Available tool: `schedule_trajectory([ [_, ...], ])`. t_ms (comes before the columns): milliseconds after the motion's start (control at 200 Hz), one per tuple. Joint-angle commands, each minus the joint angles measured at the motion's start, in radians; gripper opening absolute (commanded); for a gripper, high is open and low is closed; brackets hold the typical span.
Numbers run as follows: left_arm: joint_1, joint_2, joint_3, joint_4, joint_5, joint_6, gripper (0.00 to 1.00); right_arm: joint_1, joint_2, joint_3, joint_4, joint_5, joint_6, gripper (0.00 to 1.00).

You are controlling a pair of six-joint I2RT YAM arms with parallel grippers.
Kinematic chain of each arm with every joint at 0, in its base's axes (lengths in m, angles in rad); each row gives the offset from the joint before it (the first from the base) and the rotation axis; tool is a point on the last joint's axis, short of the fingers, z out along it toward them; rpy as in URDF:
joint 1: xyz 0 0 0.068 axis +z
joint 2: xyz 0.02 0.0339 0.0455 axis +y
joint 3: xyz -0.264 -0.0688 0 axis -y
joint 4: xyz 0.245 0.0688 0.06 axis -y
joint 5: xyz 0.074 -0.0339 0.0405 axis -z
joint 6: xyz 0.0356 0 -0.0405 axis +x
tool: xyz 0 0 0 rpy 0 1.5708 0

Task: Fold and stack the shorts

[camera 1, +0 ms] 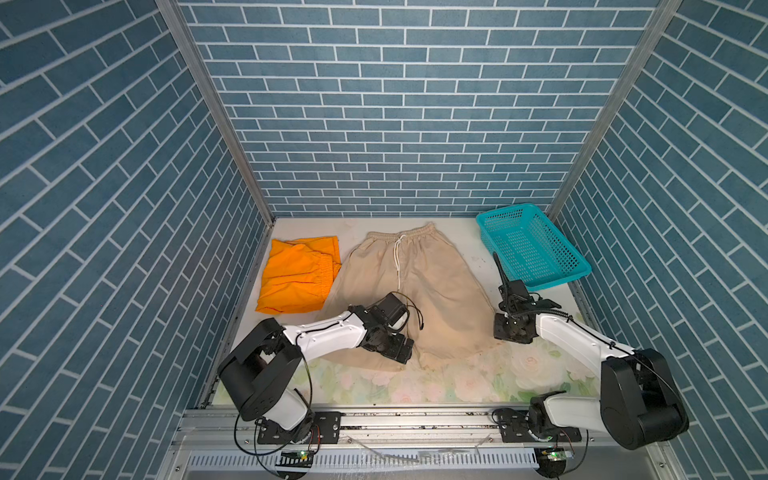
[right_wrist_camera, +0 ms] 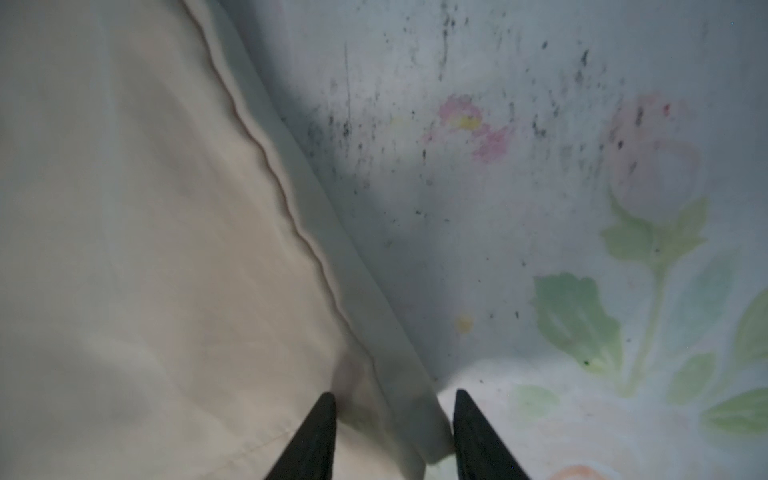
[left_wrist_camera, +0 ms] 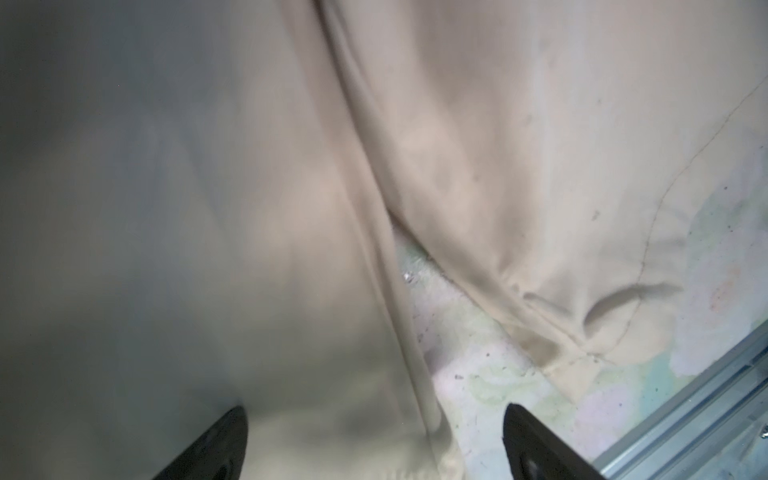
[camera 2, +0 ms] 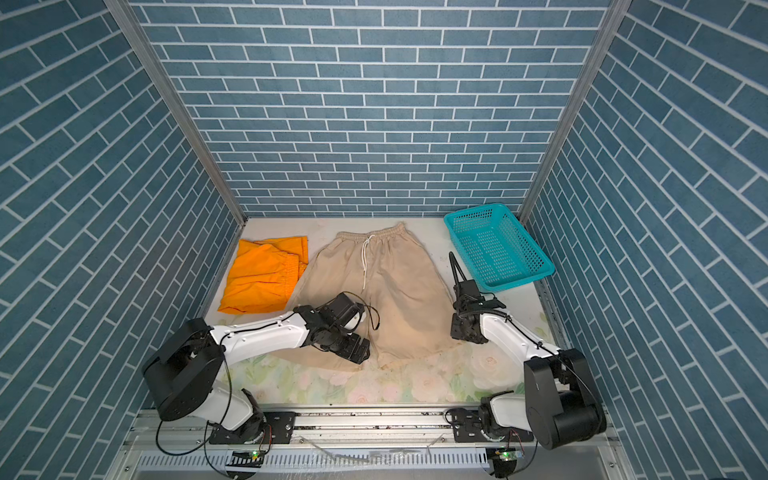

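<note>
The beige shorts (camera 1: 432,282) (camera 2: 395,282) lie spread flat mid-table, waistband and white drawstring at the far side. The orange shorts (camera 1: 295,276) (camera 2: 262,278) lie bunched and partly folded at the left, touching the beige pair's edge. My left gripper (camera 1: 401,353) (camera 2: 357,351) is down at the near hem of the beige left leg. In its wrist view the left gripper (left_wrist_camera: 374,409) is open wide, straddling that leg's inner edge (left_wrist_camera: 399,332). My right gripper (camera 1: 509,334) (camera 2: 465,334) is at the right leg's near outer corner. It (right_wrist_camera: 395,392) is open narrowly, with the hem corner (right_wrist_camera: 395,415) between its fingers.
A teal perforated basket (camera 1: 507,210) (camera 2: 473,211) stands at the far right corner, its inside showing nothing. The table's floral cover (camera 1: 457,382) runs to a metal rail (camera 1: 415,415) at the front. Blue brick-pattern walls close in left, right and behind.
</note>
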Motion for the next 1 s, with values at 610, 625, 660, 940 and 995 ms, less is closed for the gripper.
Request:
schedule_trajectory([
  [610, -0.151, 0.284, 0.283, 0.133, 0.105, -0.105, 0.07, -0.055, 0.183, 0.250, 0.116, -0.052, -0.084, 0.08],
  [625, -0.147, 0.280, 0.295, 0.103, 0.087, -0.104, 0.15, -0.055, 0.177, 0.250, 0.120, -0.065, -0.085, 0.12],
  [660, -0.142, 0.267, 0.322, 0.023, 0.045, -0.094, 0.47, -0.055, 0.160, 0.244, 0.130, -0.097, -0.088, 0.20],
  [940, -0.010, 0.063, 0.484, -0.513, -0.153, 0.060, 1.00, -0.053, -0.007, 0.203, 0.016, -0.214, -0.089, 0.46],
  [995, 0.068, 0.012, 0.502, -0.533, -0.140, 0.085, 1.00, -0.053, -0.063, 0.179, -0.008, -0.207, -0.080, 0.48],
])
